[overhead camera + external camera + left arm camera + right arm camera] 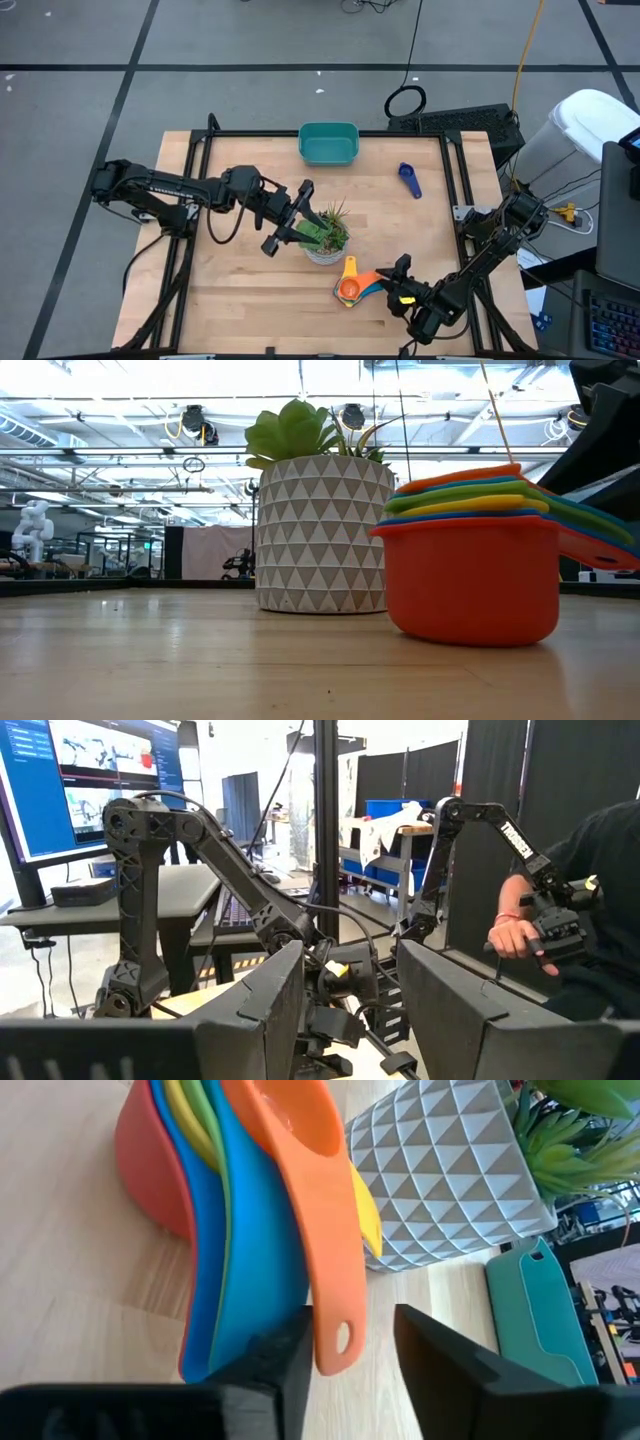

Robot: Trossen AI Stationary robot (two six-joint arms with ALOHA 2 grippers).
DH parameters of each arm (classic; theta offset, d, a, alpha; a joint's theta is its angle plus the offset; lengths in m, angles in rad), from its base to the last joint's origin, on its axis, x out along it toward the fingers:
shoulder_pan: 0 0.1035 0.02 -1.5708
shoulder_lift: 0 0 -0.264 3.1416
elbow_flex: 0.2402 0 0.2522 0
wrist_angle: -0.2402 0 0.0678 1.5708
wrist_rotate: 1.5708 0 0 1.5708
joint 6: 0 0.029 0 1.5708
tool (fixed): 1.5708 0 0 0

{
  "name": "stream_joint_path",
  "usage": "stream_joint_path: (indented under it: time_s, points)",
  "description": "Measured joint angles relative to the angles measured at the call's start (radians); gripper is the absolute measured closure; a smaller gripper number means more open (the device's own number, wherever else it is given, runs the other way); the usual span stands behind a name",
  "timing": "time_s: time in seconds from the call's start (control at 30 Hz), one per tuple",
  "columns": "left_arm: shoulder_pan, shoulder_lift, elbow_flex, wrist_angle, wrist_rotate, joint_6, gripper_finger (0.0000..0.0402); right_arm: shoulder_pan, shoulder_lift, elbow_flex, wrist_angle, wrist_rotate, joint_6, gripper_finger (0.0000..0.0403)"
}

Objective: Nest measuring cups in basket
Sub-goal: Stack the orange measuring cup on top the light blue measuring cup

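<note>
Releasing: right end effector standing part open around the handles of the nested measuring cups, gripping nothing; stack resting on the desk just beside the potted plant, well apart from the basket; one blue cup lying alone. Holding still, not dragging handles. Left end effector hanging part open, empty, by the plant. Showing only in the right wrist view: the gap at the handles.
</note>
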Motion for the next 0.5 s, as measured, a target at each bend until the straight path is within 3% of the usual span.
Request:
stream_joint_path:
  time_s: [0.23, 0.5]
  points:
    - [-0.003, 0.0, 0.0, -0.003, 0.0, 0.0, 0.0236, 0.006, -0.024, 0.0, -0.008, -0.001, -0.039, 0.0237]
    - [-0.004, 0.0, 0.0, -0.029, 0.0, 0.009, 0.0236, 0.019, -0.19, 0.0, -0.06, -0.001, -0.105, 0.0239]
